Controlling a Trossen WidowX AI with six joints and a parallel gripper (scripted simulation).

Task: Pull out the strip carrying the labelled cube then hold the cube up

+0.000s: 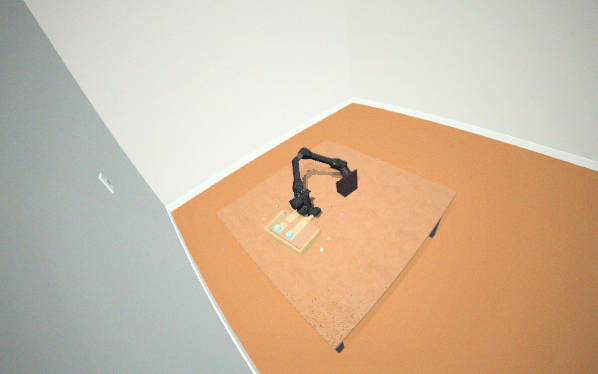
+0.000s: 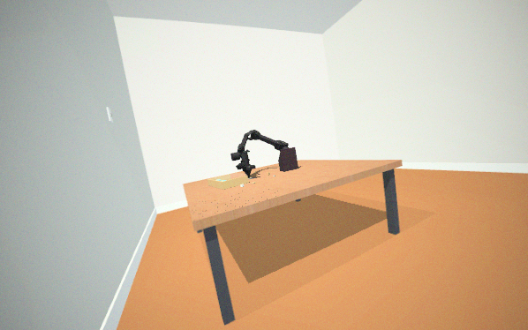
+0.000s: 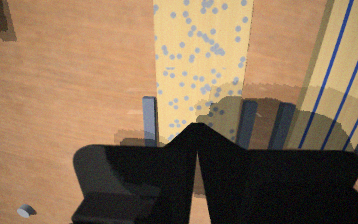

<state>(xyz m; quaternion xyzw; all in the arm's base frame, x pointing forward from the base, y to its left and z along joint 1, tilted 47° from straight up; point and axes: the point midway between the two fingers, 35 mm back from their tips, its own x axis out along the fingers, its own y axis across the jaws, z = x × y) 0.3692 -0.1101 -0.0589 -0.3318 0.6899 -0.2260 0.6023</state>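
A long speckled strip [image 3: 202,55] [image 1: 302,225] lies in one piece, its far end at a light blue cube [image 1: 289,234]. A blue-striped strip [image 3: 337,75] [image 1: 291,218] lies beside it; a gap parts it from a short piece [image 1: 283,225] near a second light blue cube [image 1: 277,228]. The cubes' labels are too small to read in the top and exterior views. My gripper [image 3: 196,128] [image 2: 249,176] is shut and empty, pointing down at the near end of the speckled strip. Whether the tips touch it is unclear. The strip's near end is hidden behind the fingers in the wrist view.
A low tan-walled tray [image 1: 301,251] [image 2: 229,184] stands around the cubes. Blue-grey guide posts flank the speckled strip, one on the left [image 3: 149,121] and one on the right [image 3: 247,122]; another [image 3: 283,122] stands by the striped strip. A small white block [image 1: 321,249] [image 2: 242,185] lies outside the tray.
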